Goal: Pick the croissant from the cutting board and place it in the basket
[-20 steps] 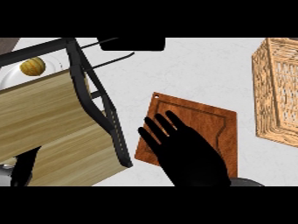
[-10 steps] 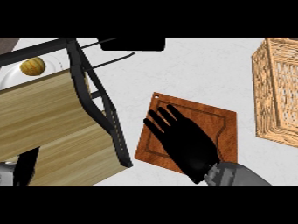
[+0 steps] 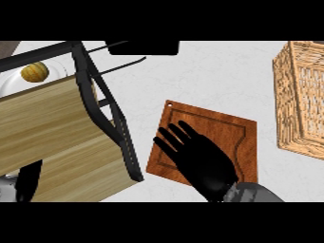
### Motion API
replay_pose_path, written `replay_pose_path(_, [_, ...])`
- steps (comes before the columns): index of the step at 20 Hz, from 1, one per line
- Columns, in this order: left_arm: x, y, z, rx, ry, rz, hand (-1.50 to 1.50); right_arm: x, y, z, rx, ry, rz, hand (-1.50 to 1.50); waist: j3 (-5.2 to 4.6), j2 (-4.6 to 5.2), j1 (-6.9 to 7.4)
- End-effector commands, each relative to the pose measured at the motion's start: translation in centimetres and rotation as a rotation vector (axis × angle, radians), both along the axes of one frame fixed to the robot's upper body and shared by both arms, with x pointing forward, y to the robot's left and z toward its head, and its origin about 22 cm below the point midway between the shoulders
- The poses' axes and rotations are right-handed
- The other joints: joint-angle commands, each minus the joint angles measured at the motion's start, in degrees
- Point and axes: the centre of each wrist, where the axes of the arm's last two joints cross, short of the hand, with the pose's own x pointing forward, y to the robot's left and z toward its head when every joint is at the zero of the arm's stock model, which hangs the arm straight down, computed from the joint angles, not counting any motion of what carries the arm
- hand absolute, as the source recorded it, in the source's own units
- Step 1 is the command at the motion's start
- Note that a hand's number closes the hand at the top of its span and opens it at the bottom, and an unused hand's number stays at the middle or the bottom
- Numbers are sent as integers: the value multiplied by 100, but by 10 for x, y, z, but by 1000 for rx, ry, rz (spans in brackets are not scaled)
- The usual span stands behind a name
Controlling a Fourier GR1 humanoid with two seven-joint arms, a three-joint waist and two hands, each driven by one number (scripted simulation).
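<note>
One hand [image 3: 205, 163] shows, coming in from the near edge over the cutting board [image 3: 224, 124], its fingers [image 3: 173, 138] straight and spread, holding nothing. By its place in the head view I judge it the right hand; the left does not show. The croissant cannot be seen on any bare part of the board, so I judge it lies hidden under the palm or the fingers, though the view cannot confirm this. The basket [image 3: 310, 97] stands on the white bench [image 3: 206, 76] to the right, apart from the board, its mouth open upward.

The step in hand looks like the grasp itself. To do it well, the hand should settle over the pastry with the thumb on one flank and the fingers on the other, then curl round its thick middle rather than a tapering end, since a croissant is light and crushes easily. Lift straight up before carrying right, clearing the basket's near wall, and release low inside.
</note>
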Motion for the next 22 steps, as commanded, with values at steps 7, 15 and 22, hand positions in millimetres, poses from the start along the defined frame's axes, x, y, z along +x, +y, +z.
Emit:
replay_pose_path(7, [16,-6,-2,-17,44,31,0,-6,-1,-8,-77,-30,-21,-150,13,36,-50])
replay_pose_path(15, [7,-8,0,12,51,36,0,3,16,-38,-143,-23,-37,-150,13,37,-22])
replay_pose_path(22, [12,-3,-11,-21,56,25,0,26,22,-44,-152,-29,-72,-150,12,41,-28])
